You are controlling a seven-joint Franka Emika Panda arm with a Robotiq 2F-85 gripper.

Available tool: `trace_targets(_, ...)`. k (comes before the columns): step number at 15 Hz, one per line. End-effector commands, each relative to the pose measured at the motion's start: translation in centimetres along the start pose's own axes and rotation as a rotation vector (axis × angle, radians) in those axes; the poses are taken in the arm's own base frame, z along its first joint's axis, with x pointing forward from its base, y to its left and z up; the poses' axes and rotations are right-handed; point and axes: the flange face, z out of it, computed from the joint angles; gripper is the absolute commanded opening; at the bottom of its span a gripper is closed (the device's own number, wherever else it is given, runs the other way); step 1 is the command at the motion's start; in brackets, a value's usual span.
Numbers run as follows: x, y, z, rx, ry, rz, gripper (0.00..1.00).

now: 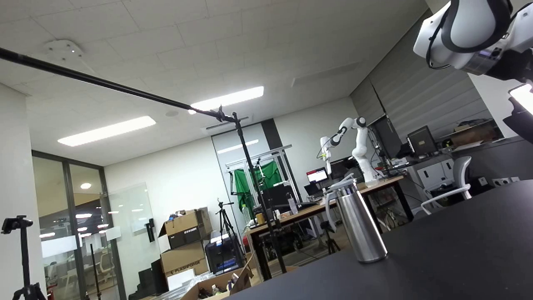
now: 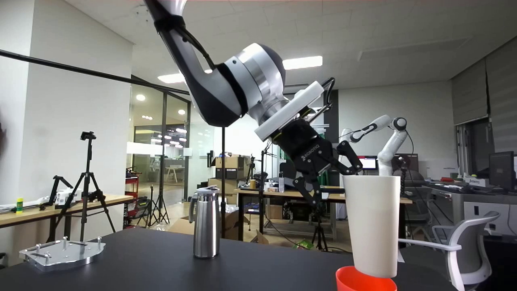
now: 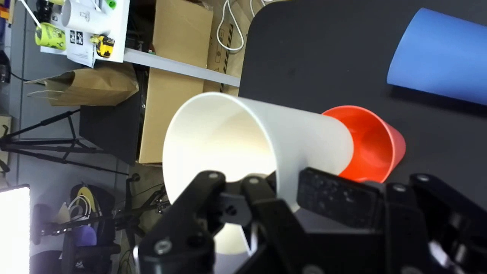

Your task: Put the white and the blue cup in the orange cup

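Observation:
My gripper [image 2: 343, 182] is shut on the wall of the white cup [image 2: 373, 226] near its rim. In the wrist view the gripper [image 3: 287, 182] has one finger inside the white cup [image 3: 304, 131] and one outside. The white cup hangs nearly upright with its base over the mouth of the orange cup [image 2: 355, 281]. I cannot tell whether the base is inside the mouth. The orange cup [image 3: 380, 152] stands on the black table in the wrist view. The blue cup [image 3: 441, 61] is on the table at the upper right, partly cut off; its mouth is hidden.
A steel flask stands on the black table in both exterior views [image 1: 361, 227] [image 2: 206, 228]. A grey plate with metal posts [image 2: 66, 254] lies at the table's left in an exterior view. The table's edge [image 3: 245, 57] lies left of the cups in the wrist view.

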Motion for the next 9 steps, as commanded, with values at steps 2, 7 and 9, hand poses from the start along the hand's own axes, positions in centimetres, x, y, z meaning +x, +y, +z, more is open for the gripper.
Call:
trace_targets(2, 0.3, -0.4, 0.3, 0.011, -0.012, -0.015, 0.00)
trace_targets(7, 0.8, -2.1, 0.8, 0.014, -0.012, -0.038, 0.00)
trace_targets(9, 1.0, -2.8, 1.0, 0.017, -0.005, -0.048, 0.00)
